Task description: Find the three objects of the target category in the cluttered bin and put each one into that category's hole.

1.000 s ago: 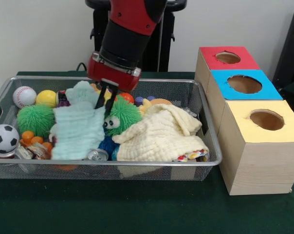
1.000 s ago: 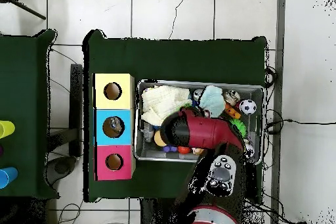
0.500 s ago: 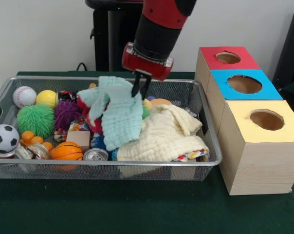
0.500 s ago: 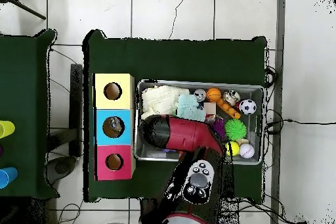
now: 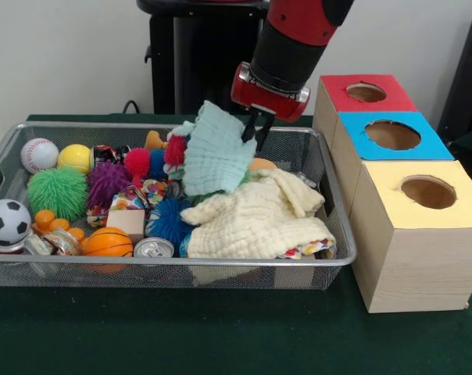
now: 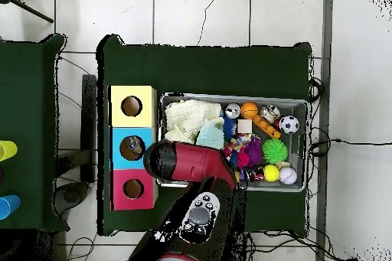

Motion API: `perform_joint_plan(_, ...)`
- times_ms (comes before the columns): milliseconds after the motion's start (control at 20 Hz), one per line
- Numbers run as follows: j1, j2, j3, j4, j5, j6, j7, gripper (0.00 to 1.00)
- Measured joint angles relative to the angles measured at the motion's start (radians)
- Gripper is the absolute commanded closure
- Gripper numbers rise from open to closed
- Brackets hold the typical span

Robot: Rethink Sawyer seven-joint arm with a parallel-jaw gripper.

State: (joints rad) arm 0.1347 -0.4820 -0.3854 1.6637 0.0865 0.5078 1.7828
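My gripper (image 5: 255, 133) is shut on a pale mint cloth (image 5: 214, 158), which hangs lifted above the wire bin (image 5: 334, 258), right of its middle. In the overhead view the mint cloth (image 6: 210, 135) shows beside the arm's end (image 6: 164, 160), which hides the gripper. A cream cloth (image 5: 259, 219) lies crumpled in the bin's right part, seen as the cream cloth (image 6: 187, 119) from above. To the right stand three boxes with round holes: red (image 5: 366, 93), blue (image 5: 392, 135) and yellow (image 5: 428, 191).
The bin holds several balls and toys: a soccer ball (image 5: 6, 223), a baseball (image 5: 39, 154), a yellow ball (image 5: 74, 157), a green spiky ball (image 5: 57, 191), a purple spiky ball (image 5: 107, 182), a small basketball (image 5: 107, 242), a can (image 5: 151, 248).
The gripper has carried the mint cloth from the bin's left half toward the right, nearer the boxes. Toys that lay under the cloth now show.
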Motion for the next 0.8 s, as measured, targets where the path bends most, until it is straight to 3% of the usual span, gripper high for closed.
perform_joint_plan(200, 0.005, 0.032, -0.009, 0.011, 0.012, -0.021, 0.032, 1.00)
perform_joint_plan(550, -0.013, 0.099, -0.008, 0.016, 0.014, -0.189, 0.057, 1.00)
perform_joint_plan(800, -0.013, 0.110, -0.008, 0.016, 0.016, -0.231, 0.057, 1.00)
